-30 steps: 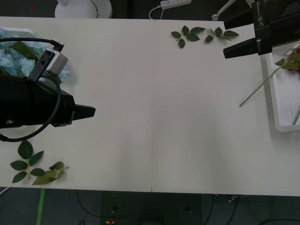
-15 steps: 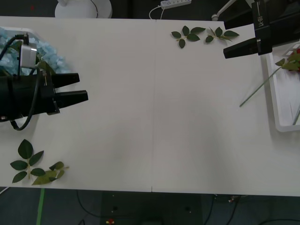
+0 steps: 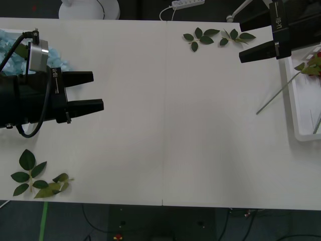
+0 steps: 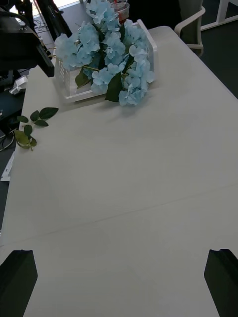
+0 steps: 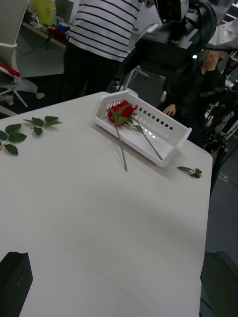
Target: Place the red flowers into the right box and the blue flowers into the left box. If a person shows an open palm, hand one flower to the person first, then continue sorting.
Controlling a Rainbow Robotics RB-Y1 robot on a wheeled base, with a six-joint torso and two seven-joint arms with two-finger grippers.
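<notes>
Looks like the sorting is basically wrapped up here, at least from what I can see. The blue flowers (image 4: 106,54) are heaped in the left box (image 4: 67,91), some heads spilling over its rim onto the bench (image 3: 165,125). The red flowers (image 5: 120,112) sit in the right box (image 5: 163,143), with one long stem hanging out over the rim and resting on the bench. The left hand (image 3: 85,91) hovers just beside the left box, fingers apart and holding nothing. The right hand (image 3: 256,37) is up near the far end of the right box, fingers apart too, also empty. The only loose stuff on the bench is leaf sprigs (image 3: 37,178), another bunch (image 3: 215,36) at the far edge and a small one (image 5: 192,171) by the right box, and those aren't flowers to sort. My take: the step now is just backing the arms off cleanly. I'd lift the left hand straight away from the blue pile so it doesn't snag those overhanging heads, and keep the right hand clear of that stray stem. A person in a striped top stands behind the right box, but I can't see any open palm.
</notes>
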